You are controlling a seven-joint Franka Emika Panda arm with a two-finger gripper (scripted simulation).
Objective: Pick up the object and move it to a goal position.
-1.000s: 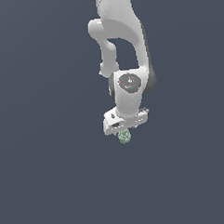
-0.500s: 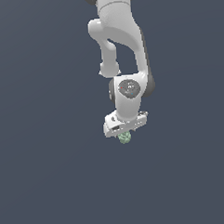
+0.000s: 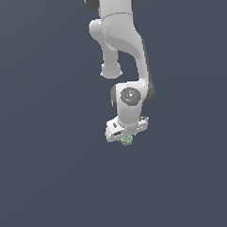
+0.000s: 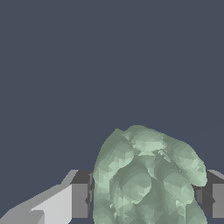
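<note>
The object is a small pale grey-green bumpy lump, showing just under the white gripper in the exterior view. In the wrist view the object fills the space between the two fingers, whose dark pads press against both of its sides. The gripper is shut on it. The arm hangs from the top of the exterior view with the hand tilted, and the lump's upper part is hidden behind the hand.
A plain dark blue-grey surface surrounds the arm on all sides. No other objects, containers or edges show in either view.
The gripper has moved slightly downward to the object. The grip on the lump is new.
</note>
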